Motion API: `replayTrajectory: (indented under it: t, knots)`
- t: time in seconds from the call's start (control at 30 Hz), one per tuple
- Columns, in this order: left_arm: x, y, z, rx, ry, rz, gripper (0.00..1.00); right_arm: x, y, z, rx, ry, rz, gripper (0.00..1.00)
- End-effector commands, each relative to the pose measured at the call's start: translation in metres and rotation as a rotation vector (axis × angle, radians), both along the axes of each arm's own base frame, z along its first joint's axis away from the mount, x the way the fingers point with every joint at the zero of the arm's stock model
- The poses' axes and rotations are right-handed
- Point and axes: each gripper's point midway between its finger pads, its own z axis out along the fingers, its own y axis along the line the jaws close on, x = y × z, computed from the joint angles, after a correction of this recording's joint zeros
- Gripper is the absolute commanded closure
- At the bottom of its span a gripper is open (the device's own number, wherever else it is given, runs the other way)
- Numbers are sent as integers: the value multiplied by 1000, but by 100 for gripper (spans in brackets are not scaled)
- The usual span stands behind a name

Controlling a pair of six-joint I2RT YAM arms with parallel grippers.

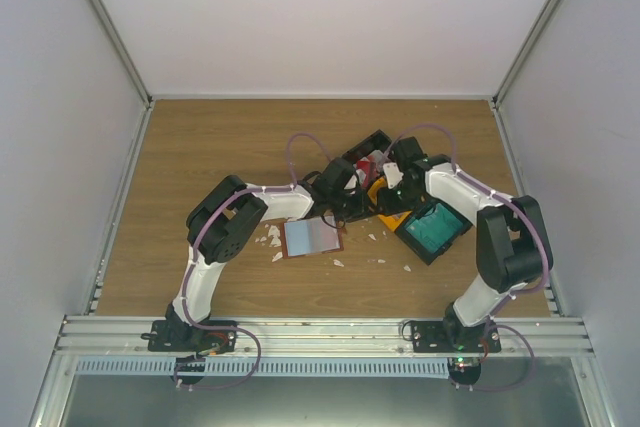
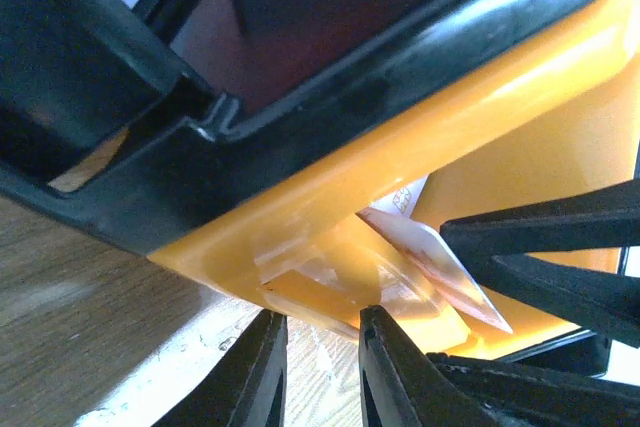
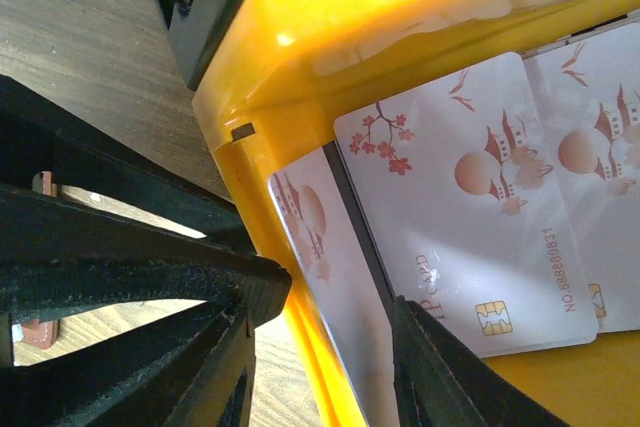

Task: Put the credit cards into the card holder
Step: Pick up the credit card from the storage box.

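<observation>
Pale pinkish-white credit cards (image 3: 470, 197) lie flat in an orange bin (image 3: 300, 47). One more card (image 3: 330, 287) leans on edge against the bin's inner wall; in the left wrist view the card (image 2: 440, 267) shows tilted. My right gripper (image 3: 335, 297) is open and straddles that wall and the leaning card. My left gripper (image 2: 320, 315) is partly shut, tips at the orange bin's (image 2: 330, 197) outer lower edge, wood showing between them. The card holder (image 1: 312, 237) lies open on the table left of the bins, pale blue-grey inside up.
A black bin (image 1: 455, 239) holding teal cards (image 1: 432, 227) sits right of the orange one. Another black bin (image 1: 378, 140) behind holds a red-and-white card (image 1: 366, 160). Small white scraps (image 1: 270, 237) are scattered round the card holder. Both arms crowd together over the bins.
</observation>
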Motion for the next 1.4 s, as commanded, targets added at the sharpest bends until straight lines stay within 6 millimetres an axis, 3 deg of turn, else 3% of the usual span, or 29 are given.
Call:
replayTrajectory:
  t: [0.0,0.17,0.23,0.37,0.57,0.7,0.8,1.03,1.13,1.37]
  knots:
    - [7,-3,4,4,-48,14,77,-6,-1,-7,-38,16,15,63]
    - [8,-2,8,7,-63,17,76,0,-2,-3,-53,-12,11,81]
    - [8,-2,9,6,-69,15,76,4,-3,5,-59,-39,7,91]
    - [9,-3,13,-3,-76,9,76,12,-5,28,-68,-107,-13,99]
    - [10,-4,24,-18,-102,4,71,17,-10,63,-65,-198,-62,99]
    - [9,1,45,-43,-162,13,60,16,-10,88,-27,-256,-90,99]
    - [8,8,66,-46,-237,2,53,9,2,108,72,-295,-72,100]
    - [-10,57,91,39,-396,27,42,-5,35,150,329,-406,1,99]
    - [-20,73,111,39,-466,24,38,-10,50,164,450,-439,34,100]
    - [-49,105,165,-51,-647,5,15,-25,79,172,677,-425,92,99]
